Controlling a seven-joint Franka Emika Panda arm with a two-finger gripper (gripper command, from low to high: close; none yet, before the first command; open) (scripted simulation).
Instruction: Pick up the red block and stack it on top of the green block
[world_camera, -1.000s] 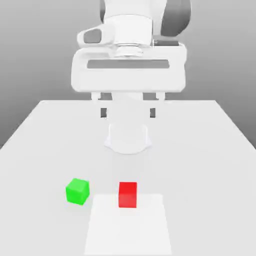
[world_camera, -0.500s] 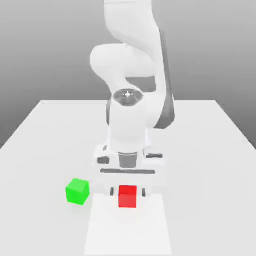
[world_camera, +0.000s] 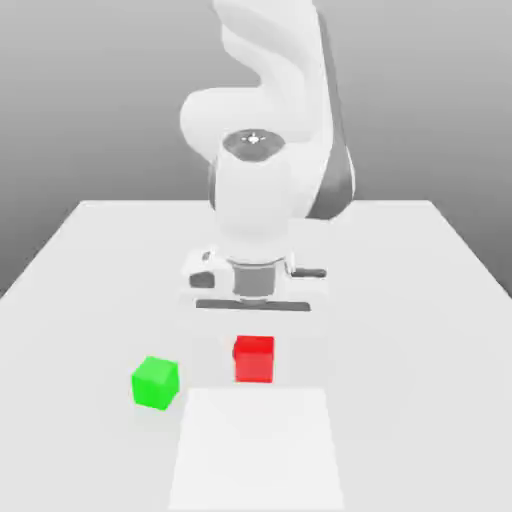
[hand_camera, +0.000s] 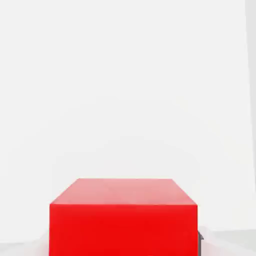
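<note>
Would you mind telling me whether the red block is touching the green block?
Apart. The exterior view shows bare table between the red block and the green block, which sits toward that view's left.

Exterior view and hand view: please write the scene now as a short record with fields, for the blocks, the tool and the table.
red block: under the arm's hand, lifted off the table
green block: on the table, toward the exterior view's left of the red block, apart from it
tool: shut on the red block
table: white, with a lighter square patch near the front edge
stack: not yet done
</note>
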